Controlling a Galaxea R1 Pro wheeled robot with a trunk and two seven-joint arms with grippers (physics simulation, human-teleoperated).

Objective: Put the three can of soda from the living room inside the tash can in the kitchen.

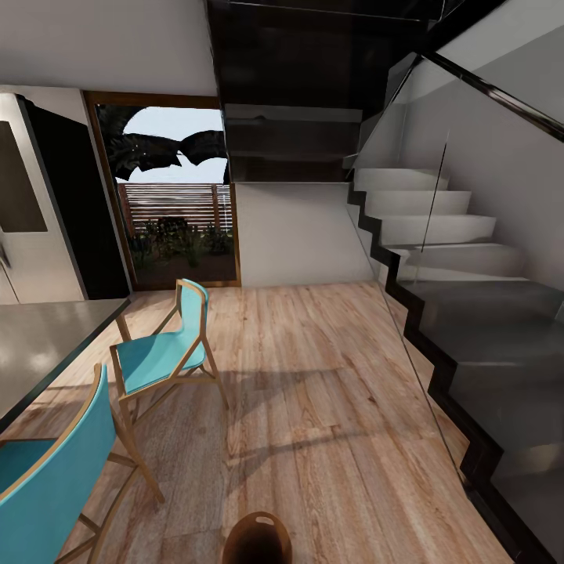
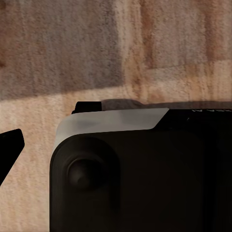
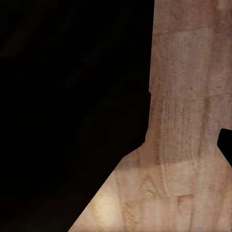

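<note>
The tash can (image 1: 257, 539), a round brown bin with a slot handle near its rim, stands on the wood floor at the bottom middle of the head view, close in front of me. The cans of soda are out of view. In the left wrist view a black fingertip (image 2: 9, 145) sits far out at the frame's side, over the floor and beside my dark base (image 2: 135, 179). The right wrist view has a black fingertip (image 3: 226, 145) at its side, above bare floor. Nothing is held between the fingers of either gripper.
A stainless-steel fridge (image 1: 31, 196) stands at the far left of the kitchen. A grey table (image 1: 39, 345) with two turquoise chairs (image 1: 160, 352) (image 1: 47, 470) fills the left side. A glass-railed staircase (image 1: 439, 227) rises on the right. Open wood floor (image 1: 313, 392) runs ahead to a glass door (image 1: 176, 196).
</note>
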